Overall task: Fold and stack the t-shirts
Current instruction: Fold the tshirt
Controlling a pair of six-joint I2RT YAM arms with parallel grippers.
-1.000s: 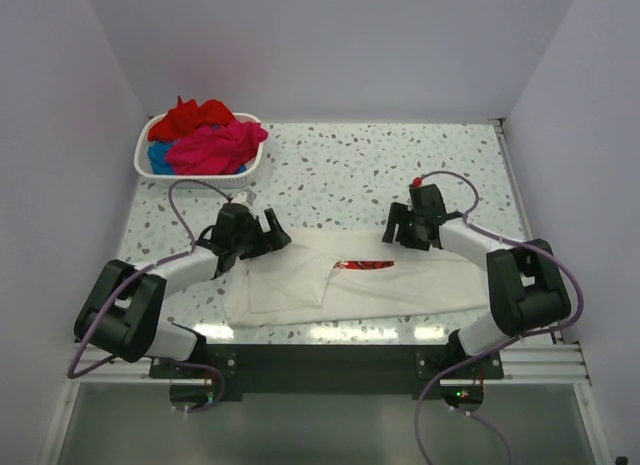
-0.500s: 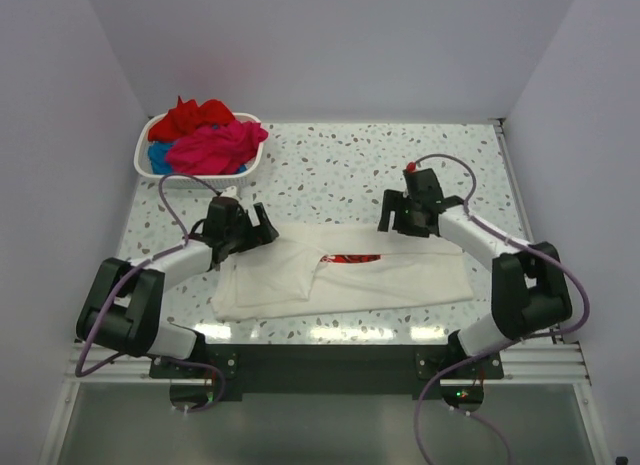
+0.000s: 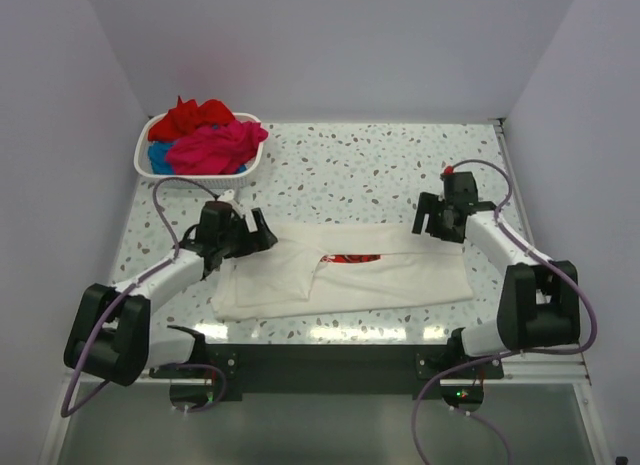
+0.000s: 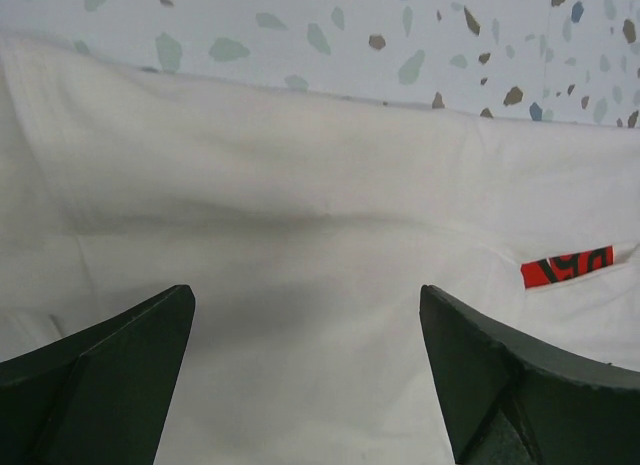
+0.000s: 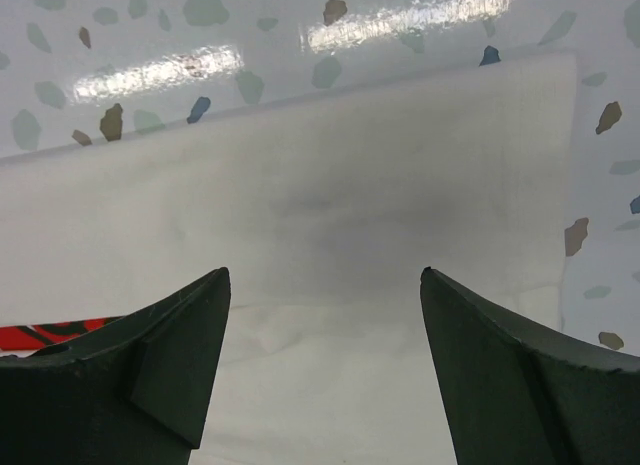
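Near the front edge of the terrazzo table, midway between the two arm bases, you have the white t-shirt lying flat, folded into a long band that runs left to right. A thin sliver of its red print peeks out of a fold close to the band's far edge.

Your left gripper sits over the shirt's far-left corner. Its wrist camera shows the gripper with both dark fingers spread wide, nothing between them, white cloth filling the space below and the print off to the right.

Your right gripper sits at the shirt's far-right corner. Its wrist view also shows the gripper spread apart and holding nothing, over the smooth cloth, with the shirt's square corner near the speckled tabletop. You cannot tell from any view whether either set of fingertips touches the fabric.

At the far-left corner of the table stands the white slatted basket. Heaped in it are a red t-shirt, a magenta-pink t-shirt and a blue t-shirt, all crumpled and well apart from the white one.
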